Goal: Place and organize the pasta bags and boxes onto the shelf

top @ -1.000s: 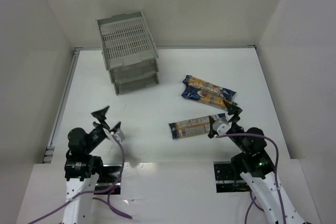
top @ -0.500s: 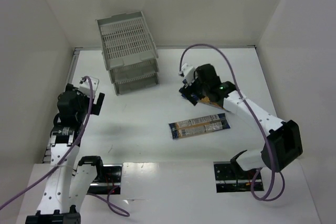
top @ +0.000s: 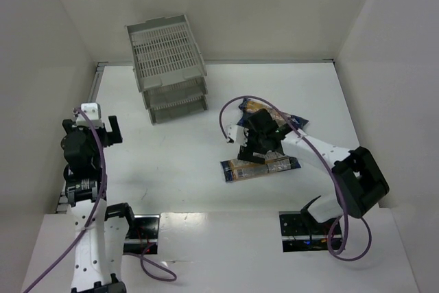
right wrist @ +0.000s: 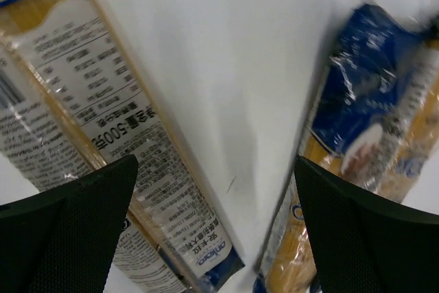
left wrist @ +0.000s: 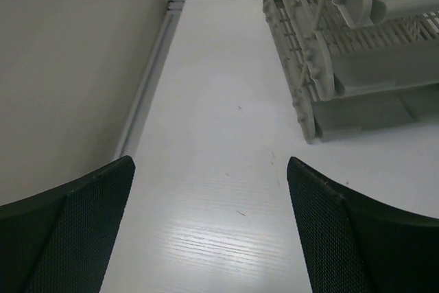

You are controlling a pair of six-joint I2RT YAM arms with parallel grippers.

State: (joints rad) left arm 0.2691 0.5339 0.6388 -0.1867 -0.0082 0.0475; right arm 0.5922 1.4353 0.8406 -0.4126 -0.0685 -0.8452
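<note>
I am looking at the right gripper (top: 258,150) hanging low over the table (top: 185,162). Its jaws are standing wide apart and clamping nothing. In the right wrist view bare white table and the end of a pasta packet are showing between the two dark fingers (right wrist: 68,238). One pasta packet (top: 240,169) is lying alone on the table and running slantwise under one finger, white label patch facing up. Under the other finger the pair of packets (right wrist: 370,121) is lying, dark blue ends and orange-yellow pasta showing through the wrap. So the jaws are straddling the gap between the single packet and the pair. From above, the two in the pair are lying side by side and touching, just past the jaws, with the arm hiding much of them.

All three packets are resting flat on the table, well apart from the shelf (top: 168,66). It is standing far from these jaws, near the back wall, as a grey stack of three slotted trays.

I am holding the left gripper (top: 91,127) up near the side wall (left wrist: 68,66), jaws spread wide and carrying nothing. Through its wrist camera I am seeing bare table between the fingers. The shelf is standing ahead of them, beyond the finger farther from the wall.
</note>
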